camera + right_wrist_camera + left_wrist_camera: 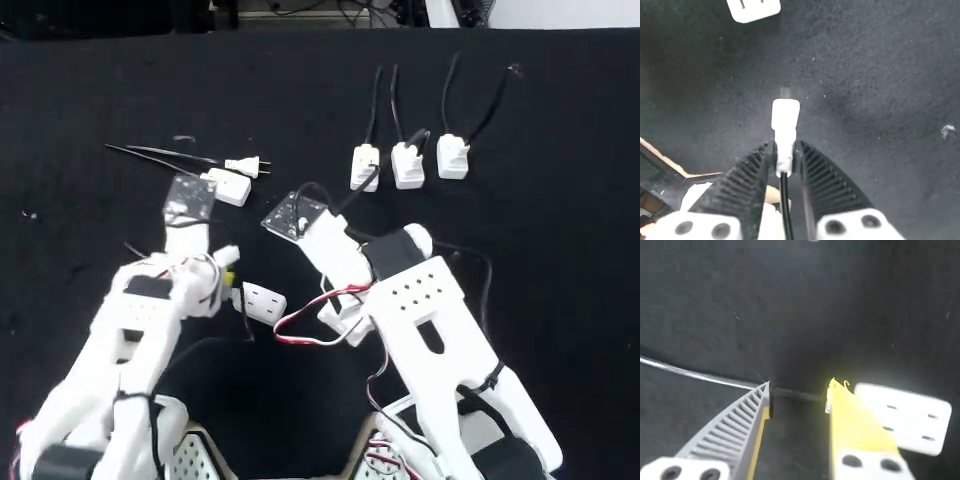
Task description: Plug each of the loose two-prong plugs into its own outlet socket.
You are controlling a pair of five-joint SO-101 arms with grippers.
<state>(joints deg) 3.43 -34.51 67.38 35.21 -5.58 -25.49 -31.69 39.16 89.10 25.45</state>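
Note:
My right gripper [785,146] is shut on a white two-prong plug [785,122], gripping its rear end where the black cord leaves; the prongs point away from me over the black cloth. A white outlet socket [753,10] lies further ahead, apart from the plug. My left gripper [800,390] is open, its grey and yellow fingertips over a thin black cord [795,394]. Beside the yellow finger lies a white socket [900,417], seen from above as the socket [262,300] between the two arms. Another loose plug [245,165] lies by a second socket [230,188].
Three white sockets [408,165] with black cords sit in a row at the back right. A black cloth [560,250] covers the table. Red and white wires [310,325] loop from the right arm near the middle socket. Thin cords [150,155] trail left of the loose plug.

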